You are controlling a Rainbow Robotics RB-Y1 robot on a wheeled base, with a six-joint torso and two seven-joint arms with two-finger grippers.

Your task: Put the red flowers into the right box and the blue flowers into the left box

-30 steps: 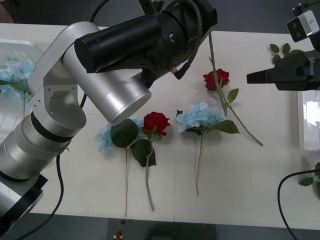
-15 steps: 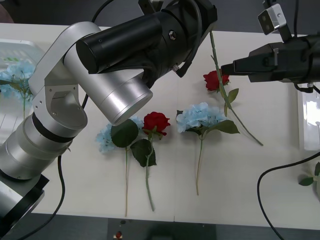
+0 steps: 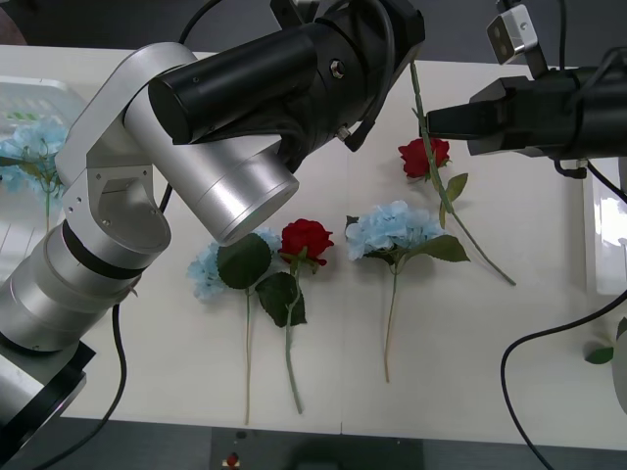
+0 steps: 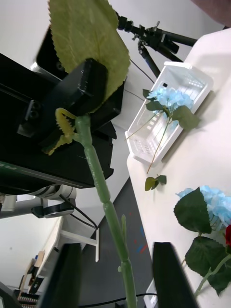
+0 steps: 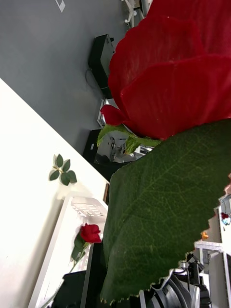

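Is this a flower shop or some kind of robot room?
Probably a robot lab or workroom, not a shop. Fake flowers lie on a plain white table, a camera tripod stands behind it, and dark equipment sits on the grey floor. The left gripper holds a rose by its stem.

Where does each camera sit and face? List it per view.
Front view: above the arms, facing down at the table; both arms show.
Right wrist view: on the right arm, facing the held rose stem; right gripper open around it.
Left wrist view: on the left arm, facing the bloom.
Front and right wrist views share the left box.
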